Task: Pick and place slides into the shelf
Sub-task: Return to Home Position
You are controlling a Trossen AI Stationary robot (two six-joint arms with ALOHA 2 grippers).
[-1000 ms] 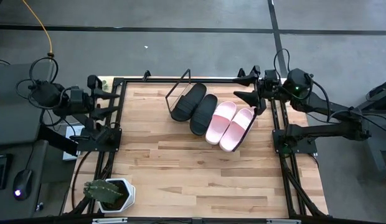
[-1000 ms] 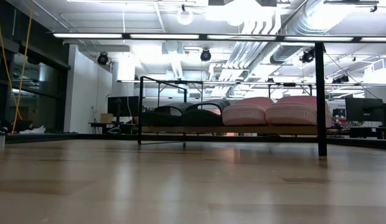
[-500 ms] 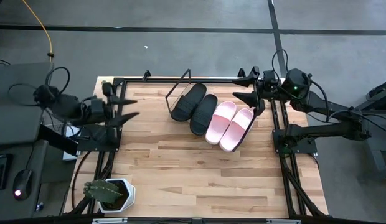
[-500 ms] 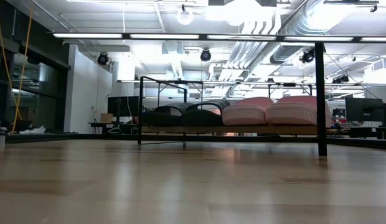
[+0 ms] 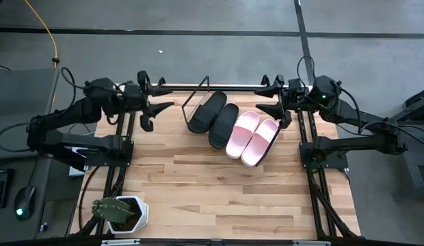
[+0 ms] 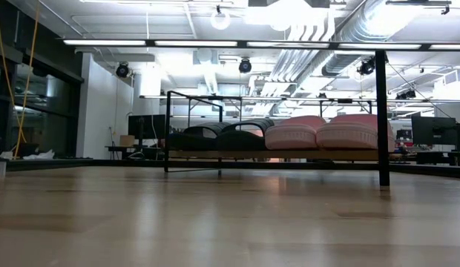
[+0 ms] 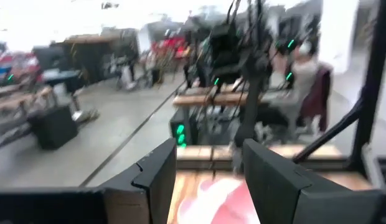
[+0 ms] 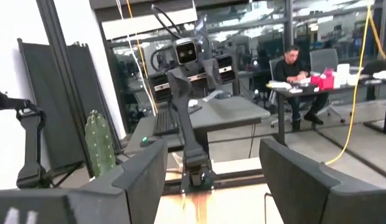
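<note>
Two black slides [image 5: 213, 116] and two light pink slides [image 5: 253, 137] lie side by side on the shelf [image 5: 196, 101], soles down on its wooden board [image 6: 289, 155]. The low view shows the black pair [image 6: 215, 137] and the pink pair [image 6: 319, 132] between the black wire end frames. My left gripper [image 5: 161, 113] hovers open to the left of the shelf, fingers pointing at it. Its wrist view [image 7: 208, 180] shows a pink slide [image 7: 218, 199] between the spread fingers, farther off. My right gripper [image 5: 259, 97] hangs open beyond the pink pair, near the far right corner.
A cactus in a white pot [image 5: 118, 212] stands at the near left corner and also shows in the right wrist view [image 8: 99, 143]. Black frame rails [image 5: 123, 171] run along the table's sides. The near half of the tabletop [image 5: 219, 198] is bare wood. A person [image 8: 292, 71] sits at a desk far behind.
My left arm has swung from the table's left edge toward the far edge and to the right, ending close to the shelf's left end frame, with its fingers staying apart. The slides and the shelf have kept their places.
</note>
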